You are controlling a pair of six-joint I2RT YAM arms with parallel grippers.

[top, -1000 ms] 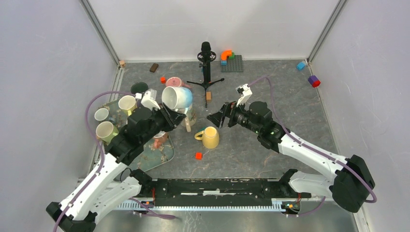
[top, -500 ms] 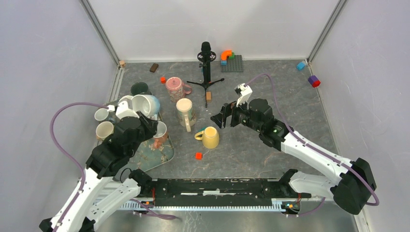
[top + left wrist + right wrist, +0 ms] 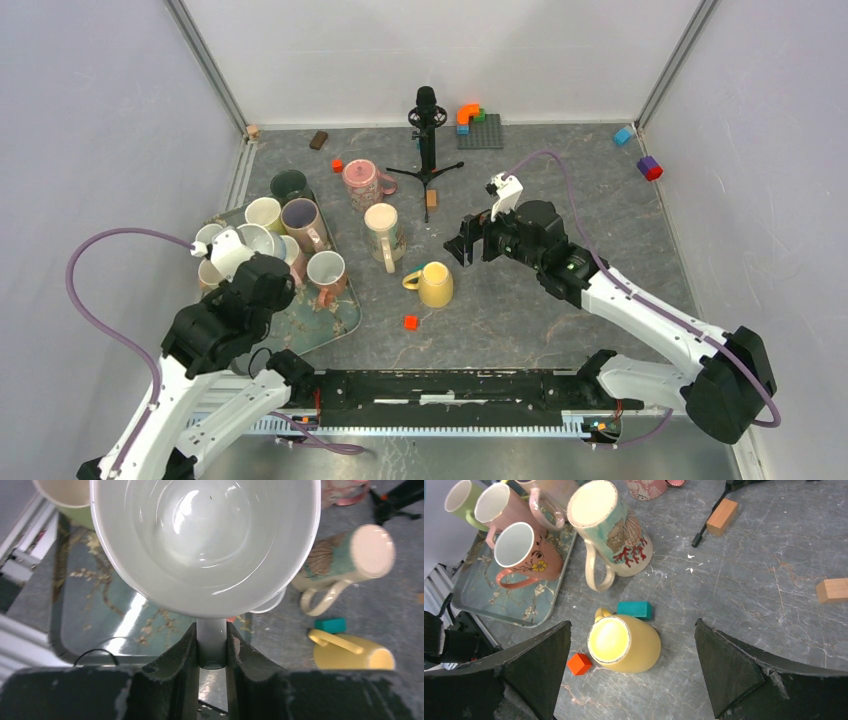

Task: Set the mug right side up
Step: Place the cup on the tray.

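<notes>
My left gripper is shut on the handle of a white-lined mug. The mug's mouth faces up toward the wrist camera, and it sits above the patterned tray. In the top view this mug is at the tray's left side among other mugs, with the left gripper just in front of it. My right gripper is open and empty, hovering above a yellow mug. It also shows in the top view, right of the yellow mug.
The tray holds several upright mugs, among them a pink one. A tall seashell mug and a pink mug stand on the table. A microphone stand, a teal block, a red cube and wooden blocks lie around.
My left arm has swung the held mug left from above the seashell mug to high over the tray, its mouth now up. The right gripper has shifted only slightly.
</notes>
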